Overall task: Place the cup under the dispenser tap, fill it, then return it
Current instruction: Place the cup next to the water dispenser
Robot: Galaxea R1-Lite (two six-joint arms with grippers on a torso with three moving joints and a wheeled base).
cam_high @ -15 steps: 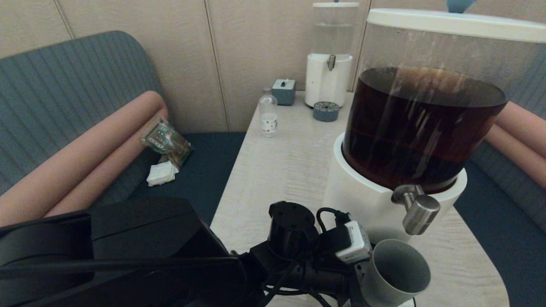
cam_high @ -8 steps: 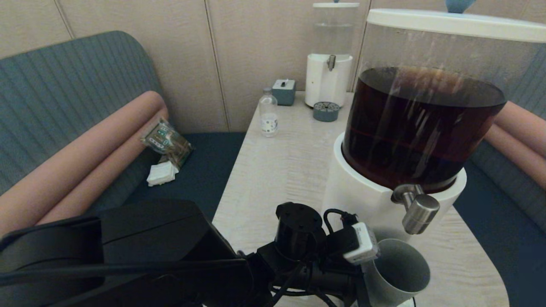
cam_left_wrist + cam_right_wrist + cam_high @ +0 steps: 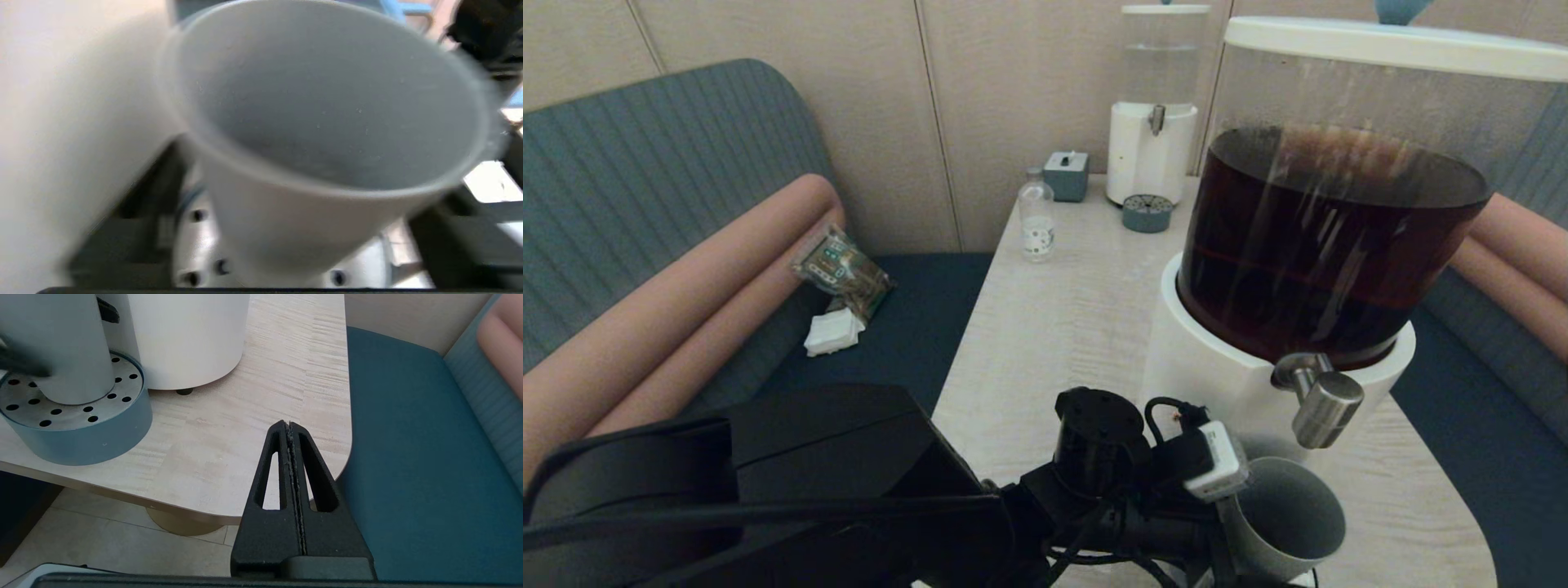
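Grey cup (image 3: 1286,518) sits low-centre-right of the head frame, mouth up and empty, just below and slightly left of the dispenser tap (image 3: 1327,408). Right wrist view shows cup base resting on a perforated drip tray (image 3: 77,428) beside the white dispenser base (image 3: 1209,384), on the tabletop (image 3: 1054,327). Left gripper (image 3: 1217,531) is at the cup's left side; its fingers are hidden behind cup and wrist, so can't tell if clamped. Right gripper (image 3: 291,433) hangs off the tabletop's edge, lower middle of its own view, fingers pressed together, holding nothing.
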